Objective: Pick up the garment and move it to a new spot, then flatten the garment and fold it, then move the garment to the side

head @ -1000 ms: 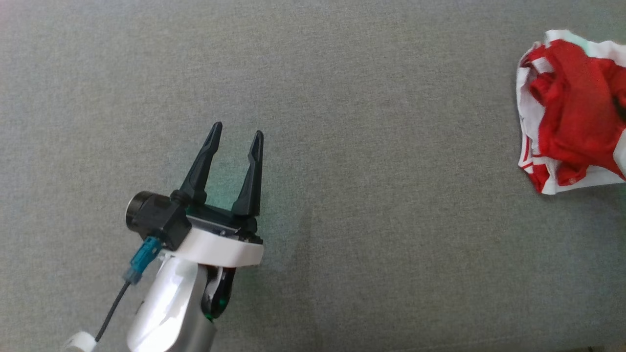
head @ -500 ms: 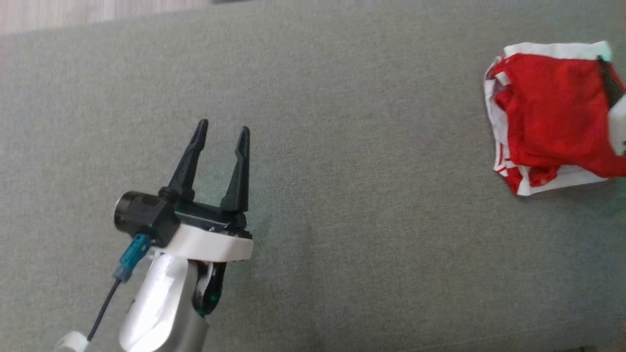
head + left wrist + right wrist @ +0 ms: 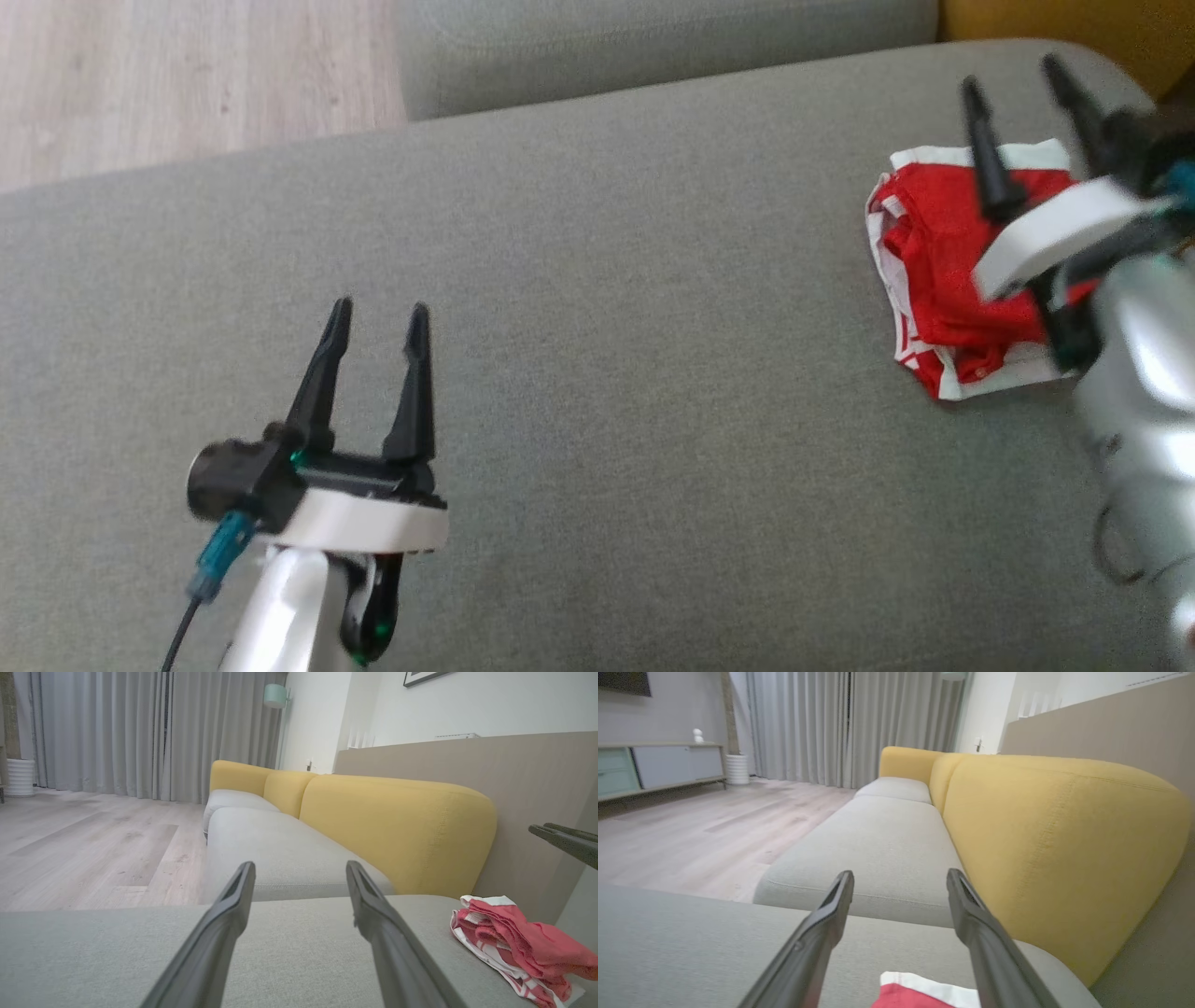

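At right end of grey sofa seat (image 3: 653, 280): bundled red-and-white garment (image 3: 934, 271), seemingly set aside as tasked; right claw (image 3: 1011, 77) over it, left claw (image 3: 380, 308) well apart, both open, empty.

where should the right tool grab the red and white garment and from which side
Probably the raised red folds on top of the garment, from straight above. It lies heaped on the grey cushion, its white edge flat against the fabric, so a side approach would find little to catch. The right tool, open, hangs over it.
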Controlling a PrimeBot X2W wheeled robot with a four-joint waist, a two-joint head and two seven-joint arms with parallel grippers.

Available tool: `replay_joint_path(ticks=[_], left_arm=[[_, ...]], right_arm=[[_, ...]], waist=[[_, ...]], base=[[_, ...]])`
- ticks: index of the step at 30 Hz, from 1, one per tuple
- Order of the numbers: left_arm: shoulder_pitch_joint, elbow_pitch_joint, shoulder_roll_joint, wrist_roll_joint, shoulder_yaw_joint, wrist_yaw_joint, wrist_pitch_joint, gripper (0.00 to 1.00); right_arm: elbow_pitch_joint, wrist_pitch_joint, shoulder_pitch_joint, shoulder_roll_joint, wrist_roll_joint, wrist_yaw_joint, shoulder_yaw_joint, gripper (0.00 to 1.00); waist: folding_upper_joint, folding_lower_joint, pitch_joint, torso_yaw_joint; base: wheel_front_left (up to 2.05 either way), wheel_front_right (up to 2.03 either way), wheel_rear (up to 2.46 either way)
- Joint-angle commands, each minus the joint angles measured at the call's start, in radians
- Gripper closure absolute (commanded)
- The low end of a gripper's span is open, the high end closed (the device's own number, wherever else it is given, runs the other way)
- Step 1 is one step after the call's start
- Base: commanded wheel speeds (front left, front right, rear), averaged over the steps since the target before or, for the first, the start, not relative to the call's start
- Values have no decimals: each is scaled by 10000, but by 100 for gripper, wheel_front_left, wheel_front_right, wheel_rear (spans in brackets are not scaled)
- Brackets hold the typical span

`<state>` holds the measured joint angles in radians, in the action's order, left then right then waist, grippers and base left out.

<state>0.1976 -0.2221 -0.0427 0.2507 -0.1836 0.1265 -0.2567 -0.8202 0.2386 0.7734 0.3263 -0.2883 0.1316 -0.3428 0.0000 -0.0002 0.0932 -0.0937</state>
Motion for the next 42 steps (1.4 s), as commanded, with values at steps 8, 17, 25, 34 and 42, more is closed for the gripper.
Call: replay_joint_path(ticks=[8,17,25,34,42], left_arm=[[-509,340,-76,473,640,-95,-51,0],[-1008,540,-76,281,979,-174,-51,0],[-1157,513,-76,479,1010,-261,-51,0],[-1171,495,-76,626,1028,-383,-51,0],[-1452,165,-12,611,813,-470,8,100]], right_arm=[[2518,224,-2896,-2252,1178,-9,1820,0],[4704,229,-5536,-2754,1282,-9,2101,0],[5230,230,-5945,-2758,1418,-9,2116,0],[5321,231,-5970,-2759,1318,-9,2031,0],[4854,117,-6229,-2706,1282,0,2201,100]], waist=[[0,2,-546,86],[0,2,-653,128],[0,2,-683,163],[0,2,-692,193],[0,2,-638,193]], base=[[0,0,0],[0,0,0],[0,0,0],[0,0,0],[0,0,0]])
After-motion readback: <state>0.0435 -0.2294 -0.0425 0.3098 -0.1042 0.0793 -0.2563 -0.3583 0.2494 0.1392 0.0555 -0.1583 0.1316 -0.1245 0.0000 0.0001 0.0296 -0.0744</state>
